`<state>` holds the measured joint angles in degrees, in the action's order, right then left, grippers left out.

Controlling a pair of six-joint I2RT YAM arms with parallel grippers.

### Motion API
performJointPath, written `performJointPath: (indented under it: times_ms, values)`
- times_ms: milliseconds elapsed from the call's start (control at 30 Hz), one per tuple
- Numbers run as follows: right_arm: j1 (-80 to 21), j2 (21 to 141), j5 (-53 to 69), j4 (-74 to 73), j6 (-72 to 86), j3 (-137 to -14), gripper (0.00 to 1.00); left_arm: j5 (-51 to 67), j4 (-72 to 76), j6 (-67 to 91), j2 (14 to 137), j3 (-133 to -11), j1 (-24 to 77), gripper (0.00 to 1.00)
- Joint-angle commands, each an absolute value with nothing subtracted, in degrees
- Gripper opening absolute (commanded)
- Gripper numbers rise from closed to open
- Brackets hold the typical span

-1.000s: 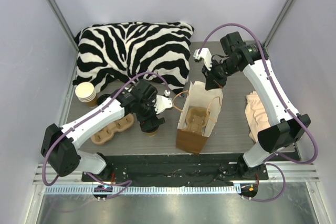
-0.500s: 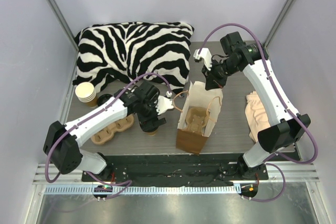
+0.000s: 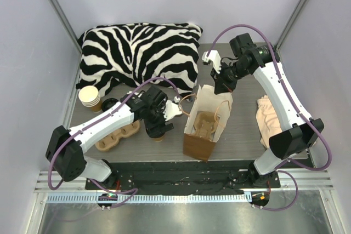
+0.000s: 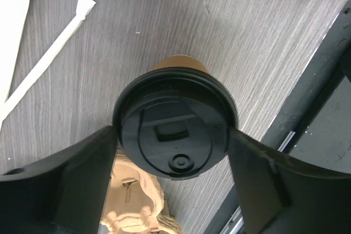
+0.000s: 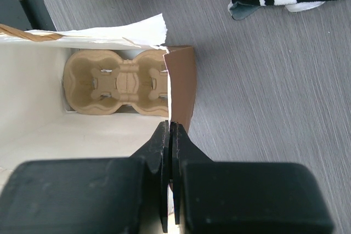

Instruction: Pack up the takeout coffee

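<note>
The takeout coffee (image 4: pixel 164 102), a brown paper cup under a black lid, stands on the grey table. In the left wrist view my left gripper (image 4: pixel 173 132) straddles it, and both fingers are closing on the lid's rim. From above, the left gripper (image 3: pixel 158 130) hides nearly all of the cup. An open paper bag (image 3: pixel 211 102) stands at the centre with a pulp cup carrier (image 5: pixel 120 83) on its bottom. My right gripper (image 3: pixel 222 89) is shut on the bag's far rim. Its pinch (image 5: pixel 169 127) on the bag wall (image 5: pixel 82 152) holds the mouth open.
A zebra pillow (image 3: pixel 140 53) fills the back left. A stack of lidless cups (image 3: pixel 89 97) and a loose black lid (image 3: pixel 109 103) sit at the left. A second pulp carrier (image 3: pixel 115 135) lies beside the left arm. A wrapped straw (image 4: pixel 49 61) and beige napkins (image 3: pixel 270 119) lie nearby.
The left jaws have narrowed towards the coffee's lid and the left wrist has shifted slightly. The right arm and the bag have not moved.
</note>
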<state>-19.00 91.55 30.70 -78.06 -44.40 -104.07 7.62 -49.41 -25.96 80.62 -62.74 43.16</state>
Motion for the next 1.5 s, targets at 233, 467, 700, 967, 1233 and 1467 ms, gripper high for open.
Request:
performJointPath:
  times_ms: [233, 467, 700, 967, 1233, 1467]
  values:
    - [-19.25, 91.49, 31.02, -80.86, -43.95, -104.76, 0.01, 10.10, -52.19, -25.40, 79.11, -64.15, 43.51, 0.45]
    - [-19.34, 90.35, 32.25, -79.45, -43.51, -105.03, 0.01, 11.77, -55.98, -23.12, 73.40, -66.88, 42.45, 0.29]
    - [-19.86, 88.60, 33.22, -79.28, -43.59, -106.96, 0.01, 15.37, -55.99, -17.41, 68.12, -68.46, 35.18, 0.25]
    - [-25.66, 85.26, 29.80, -77.96, -42.10, -110.21, 0.01, 14.24, -54.67, -11.87, 63.99, -70.66, 30.59, 0.24]
    - [-31.11, 83.24, 23.65, -76.47, -36.92, -109.25, 0.01, 14.41, -57.65, -12.74, 62.57, -84.01, 29.71, 0.23]
    - [-32.43, 81.65, 21.45, -73.48, -31.47, -106.79, 0.01, 17.92, -62.40, -14.15, 65.03, -101.83, 29.79, 0.23]
